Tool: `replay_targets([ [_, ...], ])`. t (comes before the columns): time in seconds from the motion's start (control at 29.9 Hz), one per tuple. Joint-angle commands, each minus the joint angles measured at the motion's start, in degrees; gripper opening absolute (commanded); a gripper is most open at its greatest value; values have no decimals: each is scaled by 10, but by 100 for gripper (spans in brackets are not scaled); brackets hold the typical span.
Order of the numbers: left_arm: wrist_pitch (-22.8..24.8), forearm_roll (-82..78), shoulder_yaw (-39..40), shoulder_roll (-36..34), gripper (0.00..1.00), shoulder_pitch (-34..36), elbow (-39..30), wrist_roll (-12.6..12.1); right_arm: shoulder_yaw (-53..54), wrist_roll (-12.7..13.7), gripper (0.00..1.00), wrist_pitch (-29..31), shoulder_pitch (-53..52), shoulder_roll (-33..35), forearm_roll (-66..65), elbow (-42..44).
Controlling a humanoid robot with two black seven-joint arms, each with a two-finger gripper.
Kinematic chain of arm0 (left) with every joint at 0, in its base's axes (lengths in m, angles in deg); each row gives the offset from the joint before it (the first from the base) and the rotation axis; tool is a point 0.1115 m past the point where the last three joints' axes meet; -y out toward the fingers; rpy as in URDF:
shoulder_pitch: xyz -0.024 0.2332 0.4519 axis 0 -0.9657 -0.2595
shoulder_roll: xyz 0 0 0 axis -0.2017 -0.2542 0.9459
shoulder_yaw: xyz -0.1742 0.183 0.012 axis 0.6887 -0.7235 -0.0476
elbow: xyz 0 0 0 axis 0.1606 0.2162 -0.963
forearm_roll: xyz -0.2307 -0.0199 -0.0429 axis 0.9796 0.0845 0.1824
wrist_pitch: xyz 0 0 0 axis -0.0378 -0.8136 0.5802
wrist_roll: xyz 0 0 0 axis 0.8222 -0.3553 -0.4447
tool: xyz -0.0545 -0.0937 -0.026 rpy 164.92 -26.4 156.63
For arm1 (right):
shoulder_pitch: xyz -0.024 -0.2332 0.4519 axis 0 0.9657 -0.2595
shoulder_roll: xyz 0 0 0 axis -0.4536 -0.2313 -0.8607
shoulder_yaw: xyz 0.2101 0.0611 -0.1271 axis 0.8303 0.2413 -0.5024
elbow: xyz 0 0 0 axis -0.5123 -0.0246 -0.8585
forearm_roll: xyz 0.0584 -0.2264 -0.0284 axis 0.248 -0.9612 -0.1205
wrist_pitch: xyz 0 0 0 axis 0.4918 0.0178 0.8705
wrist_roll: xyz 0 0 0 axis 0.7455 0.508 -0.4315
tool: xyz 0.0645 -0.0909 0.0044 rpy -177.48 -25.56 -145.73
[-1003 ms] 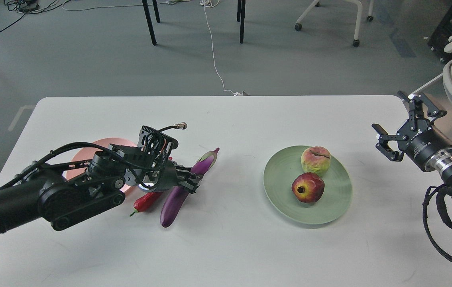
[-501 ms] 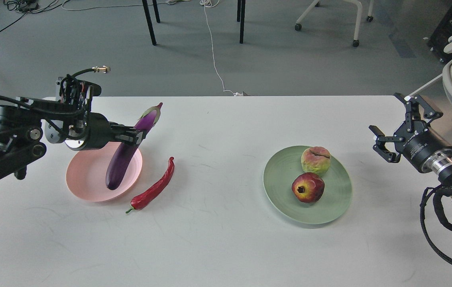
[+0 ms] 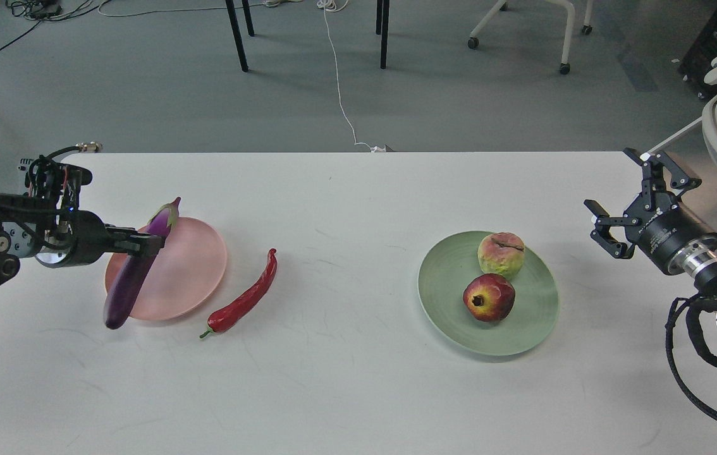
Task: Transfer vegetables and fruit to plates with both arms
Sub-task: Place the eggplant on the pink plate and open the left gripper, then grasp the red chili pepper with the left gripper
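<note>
Left gripper (image 3: 143, 242) releases the eggplant (image 3: 134, 273) onto the pink plate (image 3: 194, 265). Right gripper (image 3: 618, 218) idle, fingers spread. Next: move away toward the chili pepper.

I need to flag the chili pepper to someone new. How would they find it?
Start at the pale pink plate on the left half of the white table. Just right of its rim, on the bare tabletop, lies the chili pepper: curved, glossy red, green-stemmed, far slimmer than the purple eggplant being released onto the plate.

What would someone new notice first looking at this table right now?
Probably the purple eggplant being released by the left gripper at the left edge of the pink plate. Next, the pomegranate and the lumpy yellow-green fruit sitting together on the green plate at right.
</note>
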Motion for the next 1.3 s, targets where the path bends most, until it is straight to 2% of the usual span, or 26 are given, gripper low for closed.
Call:
replay_targets([
  [0.0, 0, 1, 10, -5, 88, 13, -25, 0, 0, 0, 99, 0, 0, 0, 0, -1],
  [0.13, 0, 1, 9, -4, 88, 68, -103, -3, 0, 0, 99, 1, 0, 0, 0, 0],
  [0.2, 0, 1, 9, 1, 88, 80, -152, -13, -1, 0, 99, 1, 1, 0, 0, 1],
  [0.37, 1, -7, 1, 50, 88, 70, -213, -63, -1, 0, 99, 0, 3, 0, 0, 0],
  [0.67, -1, -81, -24, 101, 88, 5, -199, -69, 0, 0, 99, 1, 16, 1, -1, 0],
  [1.04, -11, -101, -25, 111, 85, -5, -158, -69, 0, 0, 99, 1, 20, 1, -1, 0],
  [1.27, -11, -101, -26, 113, 75, -21, -153, -63, 1, 0, 99, 1, 20, 1, -1, 0],
])
